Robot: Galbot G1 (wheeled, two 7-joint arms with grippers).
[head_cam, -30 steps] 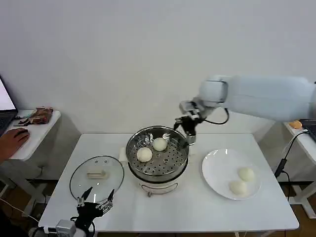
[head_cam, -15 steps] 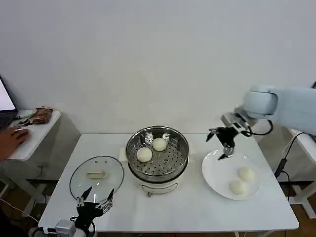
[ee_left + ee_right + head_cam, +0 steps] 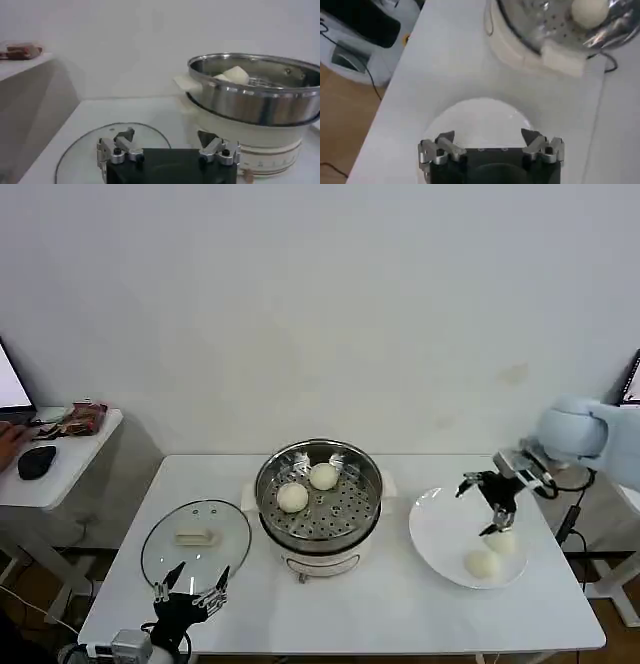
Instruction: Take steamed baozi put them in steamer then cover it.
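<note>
Pale blue arm (image 3: 585, 434), black hand (image 3: 487, 502)

The head camera looks forward and down from high up on the whole table (image 3: 400, 604), with the steamer (image 3: 320, 496) at centre, the cover (image 3: 195, 542) at 8 o'clock and the plate (image 3: 445, 529) at 4 o'clock. The left wrist camera sits a little above the steamer's rim, facing the steamer (image 3: 255, 95) side-on across the cover (image 3: 75, 155). The right wrist camera looks steeply down on the plate (image 3: 485, 120), with the steamer (image 3: 560, 20) beyond. All three views share the steamer.
</note>
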